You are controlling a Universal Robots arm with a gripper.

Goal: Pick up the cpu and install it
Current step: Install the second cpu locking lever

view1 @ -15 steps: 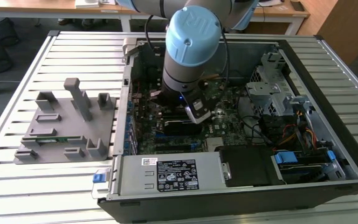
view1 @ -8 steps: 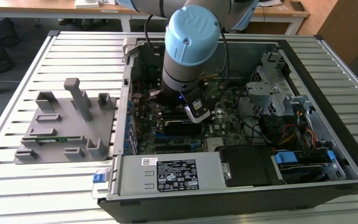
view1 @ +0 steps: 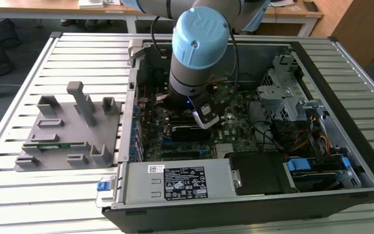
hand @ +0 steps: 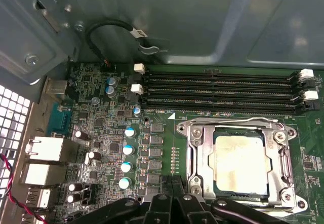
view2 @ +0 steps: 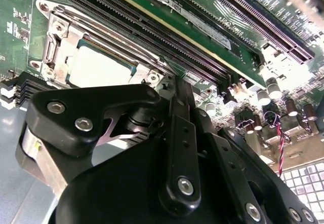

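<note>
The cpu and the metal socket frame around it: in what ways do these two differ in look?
The cpu is a flat, pale, solid square, while the socket frame is an open, shiny metal border with screws at its corners. The cpu lies inside, and the socket frame surrounds it and is larger. Both are square and sit flat on the green motherboard, below the memory slots in the first wrist view.
</note>
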